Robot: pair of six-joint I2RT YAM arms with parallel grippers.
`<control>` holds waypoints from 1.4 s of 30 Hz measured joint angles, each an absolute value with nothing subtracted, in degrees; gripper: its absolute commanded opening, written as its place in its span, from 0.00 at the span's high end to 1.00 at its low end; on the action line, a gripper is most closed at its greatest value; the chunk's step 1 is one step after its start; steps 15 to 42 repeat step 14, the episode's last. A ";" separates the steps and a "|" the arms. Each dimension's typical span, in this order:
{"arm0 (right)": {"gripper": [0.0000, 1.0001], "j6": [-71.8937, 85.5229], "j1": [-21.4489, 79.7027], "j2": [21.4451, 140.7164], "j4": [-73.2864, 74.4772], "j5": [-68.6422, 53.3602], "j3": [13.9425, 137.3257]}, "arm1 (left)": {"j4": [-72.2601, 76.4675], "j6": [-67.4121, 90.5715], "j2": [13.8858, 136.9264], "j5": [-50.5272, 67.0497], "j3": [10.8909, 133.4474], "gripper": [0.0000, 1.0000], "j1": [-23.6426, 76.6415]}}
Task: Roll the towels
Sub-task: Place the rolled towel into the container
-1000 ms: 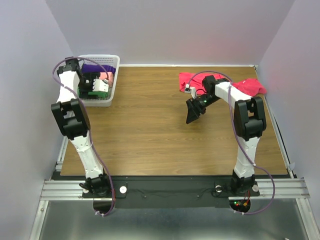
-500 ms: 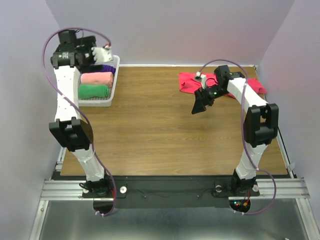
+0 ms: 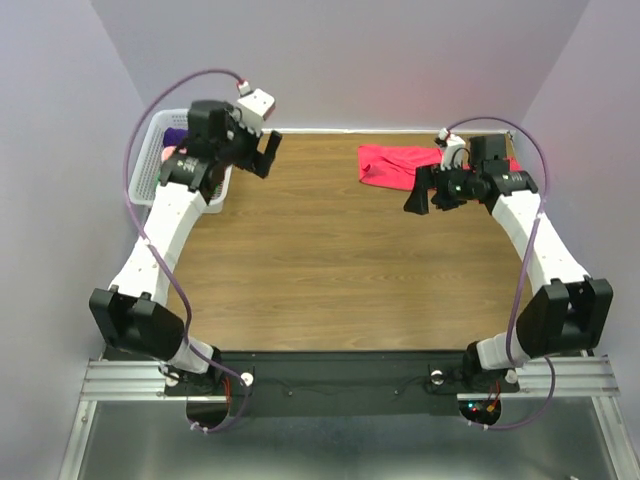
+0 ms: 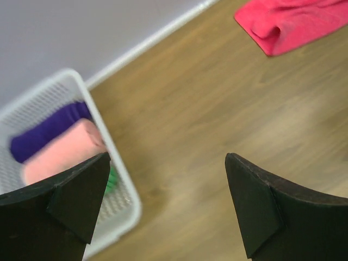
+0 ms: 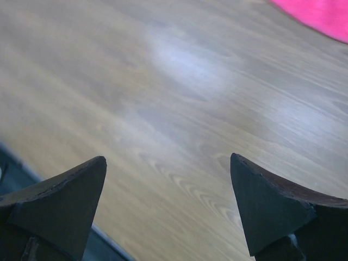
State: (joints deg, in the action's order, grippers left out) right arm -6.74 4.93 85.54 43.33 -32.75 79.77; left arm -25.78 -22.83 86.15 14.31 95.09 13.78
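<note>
A crimson towel (image 3: 392, 164) lies crumpled and unrolled at the back right of the table; its end shows in the left wrist view (image 4: 293, 22) and a corner in the right wrist view (image 5: 321, 16). Rolled purple (image 4: 46, 130), salmon-pink (image 4: 60, 155) and green (image 4: 112, 179) towels lie in the white mesh basket (image 4: 117, 179). My left gripper (image 3: 268, 155) is open and empty, held above the table just right of the basket (image 3: 150, 170). My right gripper (image 3: 417, 194) is open and empty, in the air just in front of the crimson towel.
The wooden table (image 3: 330, 270) has a white back rim along the wall. The basket stands in the back left corner, partly hidden by my left arm. Bare wood lies under both grippers (image 5: 179, 136).
My left arm rose out of the basket and swung right over the table. My right arm lifted and moved right and back, closer to the crimson towel.
</note>
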 measured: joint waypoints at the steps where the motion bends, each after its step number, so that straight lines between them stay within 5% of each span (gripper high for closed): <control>1: 0.00 -4.54 4.95 84.16 41.41 -30.79 77.87 | -23.68 -20.60 84.58 13.13 91.00 0.01 14.63; 13: 0.00 4.40 4.93 74.04 31.24 -17.80 53.01 | -16.34 -12.32 76.34 4.93 58.72 0.01 18.59; 42: 0.00 4.43 4.93 73.08 31.07 -17.80 52.75 | -16.19 -12.32 75.40 4.62 58.19 0.01 18.90</control>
